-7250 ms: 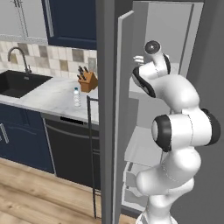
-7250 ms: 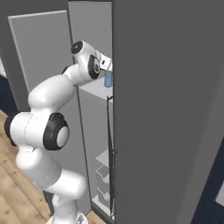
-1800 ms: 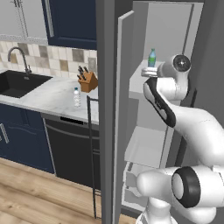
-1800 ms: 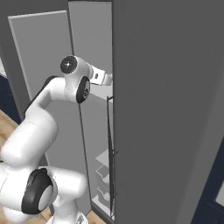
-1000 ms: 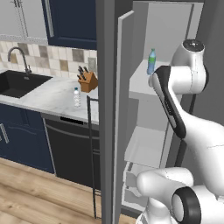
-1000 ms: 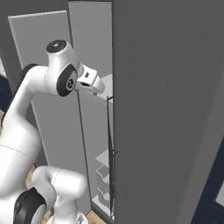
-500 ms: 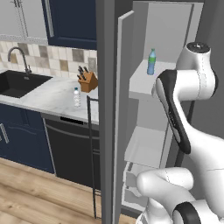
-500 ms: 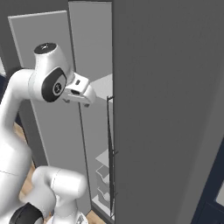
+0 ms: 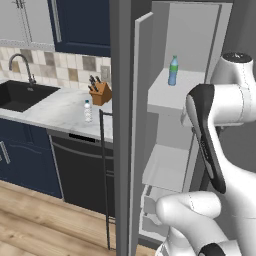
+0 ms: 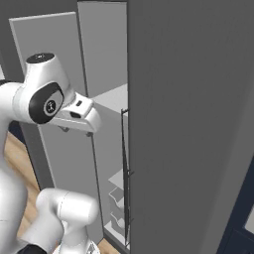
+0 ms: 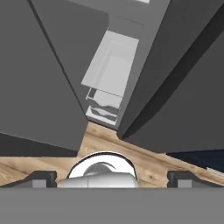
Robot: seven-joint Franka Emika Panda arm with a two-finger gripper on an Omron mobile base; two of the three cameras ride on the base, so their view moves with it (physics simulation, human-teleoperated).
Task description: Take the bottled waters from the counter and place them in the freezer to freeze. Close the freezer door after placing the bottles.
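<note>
The blue-tinted, green-capped bottled water (image 9: 173,71) stands upright on the freezer's upper white shelf (image 9: 165,95). The clear bottled water (image 9: 88,111) stands on the marble counter (image 9: 60,112), left of the freezer door (image 9: 141,130). That door hangs wide open, its dark bar handle (image 9: 104,175) facing the counter. My gripper (image 10: 77,130) hangs outside the freezer, well back from the shelf, and points down. In the hand view the gripper (image 11: 112,177) is open with nothing between its fingertips (image 11: 41,177). Far below it lie the lower shelf (image 11: 111,65) and the drawers (image 11: 104,104).
A knife block (image 9: 100,92) stands at the back of the counter, and a black sink (image 9: 20,96) with a faucet lies to the left. The black dishwasher (image 9: 82,170) sits under the counter. The fridge's wide grey front (image 10: 193,124) rises right of the freezer opening. Wood floor lies below.
My arm has drawn back from the upper shelf, away from the opening, and the hand has turned downward. The blue-tinted bottle stays on the shelf.
</note>
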